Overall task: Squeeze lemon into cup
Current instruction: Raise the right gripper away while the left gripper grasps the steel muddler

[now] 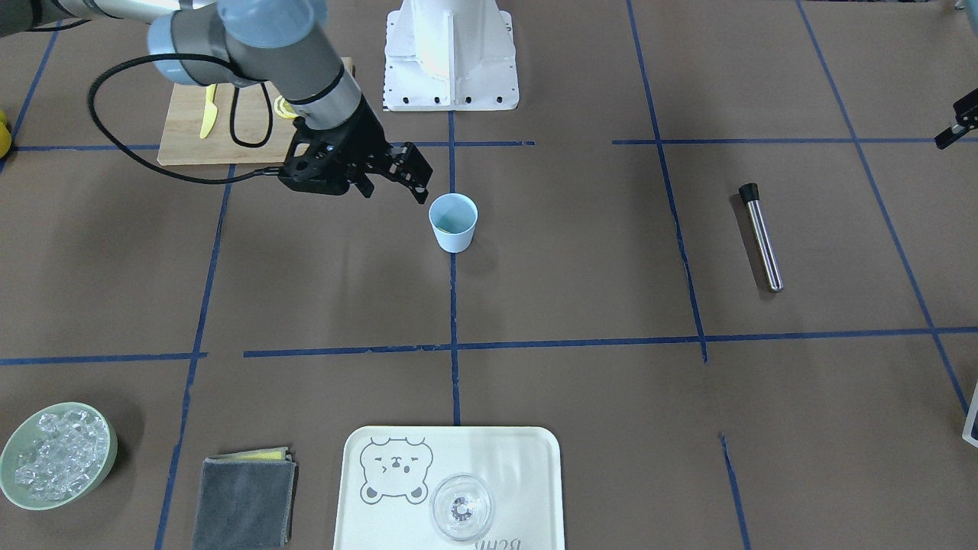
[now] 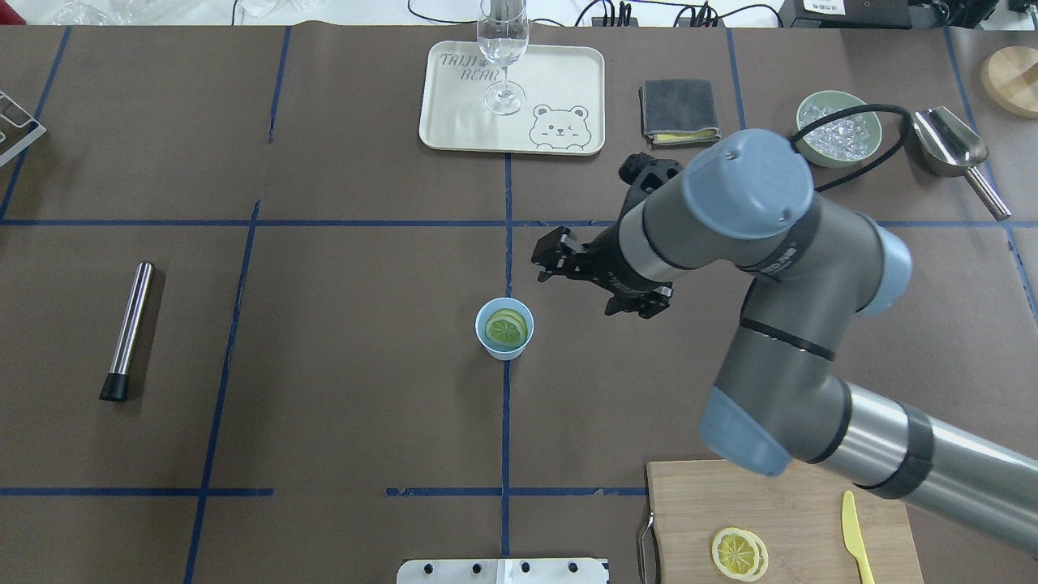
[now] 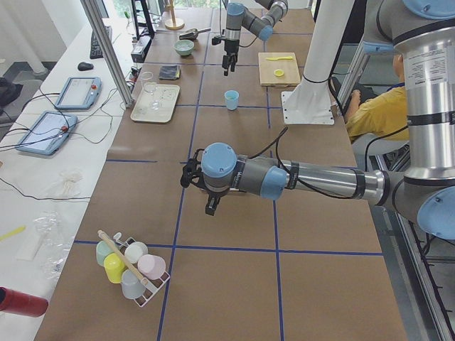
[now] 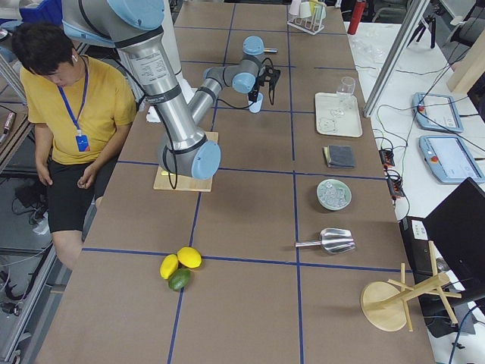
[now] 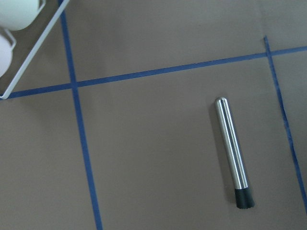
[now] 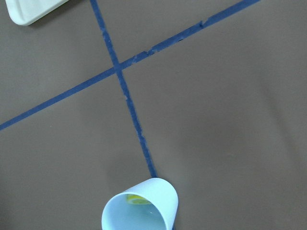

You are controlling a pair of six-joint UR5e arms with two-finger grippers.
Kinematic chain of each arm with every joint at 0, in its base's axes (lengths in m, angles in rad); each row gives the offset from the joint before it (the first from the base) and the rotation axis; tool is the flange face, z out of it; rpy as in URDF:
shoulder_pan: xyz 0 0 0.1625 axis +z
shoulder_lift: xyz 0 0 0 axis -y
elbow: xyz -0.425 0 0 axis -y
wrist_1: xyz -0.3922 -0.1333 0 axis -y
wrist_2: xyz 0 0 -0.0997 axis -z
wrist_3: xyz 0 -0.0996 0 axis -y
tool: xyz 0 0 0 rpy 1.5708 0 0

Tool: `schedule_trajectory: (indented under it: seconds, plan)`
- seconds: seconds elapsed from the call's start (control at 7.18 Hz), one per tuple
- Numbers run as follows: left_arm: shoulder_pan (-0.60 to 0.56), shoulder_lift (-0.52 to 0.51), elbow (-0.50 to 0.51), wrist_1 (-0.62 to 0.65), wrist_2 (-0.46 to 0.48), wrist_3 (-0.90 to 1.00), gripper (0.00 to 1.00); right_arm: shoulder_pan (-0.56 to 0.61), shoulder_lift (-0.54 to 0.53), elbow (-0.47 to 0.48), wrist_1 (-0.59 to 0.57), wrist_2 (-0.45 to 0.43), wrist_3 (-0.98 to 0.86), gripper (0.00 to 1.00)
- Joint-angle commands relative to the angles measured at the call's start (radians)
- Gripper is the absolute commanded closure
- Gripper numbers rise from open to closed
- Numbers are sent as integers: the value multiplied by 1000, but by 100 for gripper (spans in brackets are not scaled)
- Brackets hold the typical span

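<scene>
Right gripper (image 2: pixel 543 259), jaws spread and empty, is hovering just beside and above the cup (image 2: pixel 489 347), the lemon (image 2: pixel 506 329) lying inside.

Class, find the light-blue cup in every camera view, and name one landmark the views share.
Exterior front-facing: the cup, centre, upper half.
Overhead exterior: centre.
Exterior left: top centre, far off.
Exterior right: top centre.
Left wrist: not in it.
Right wrist: bottom edge, left of centre.
Landmark: bear tray, absent only from left wrist.
</scene>
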Motion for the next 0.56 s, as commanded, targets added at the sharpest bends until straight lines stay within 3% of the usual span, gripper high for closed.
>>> schedule_trajectory:
  seconds: [0.0,0.14,0.28,0.42]
  plan:
    - [158,-31,50,-256,145,-401,0,124,-209,96,9,79,-222,0]
    - [242,-37,88,-385,193,-529,0,198,-312,116,7,116,-384,0]
    - [311,-90,134,-416,219,-621,0,271,-387,113,7,174,-524,0]
    - [377,-106,143,-404,307,-637,0,293,-412,109,7,178,-598,0]
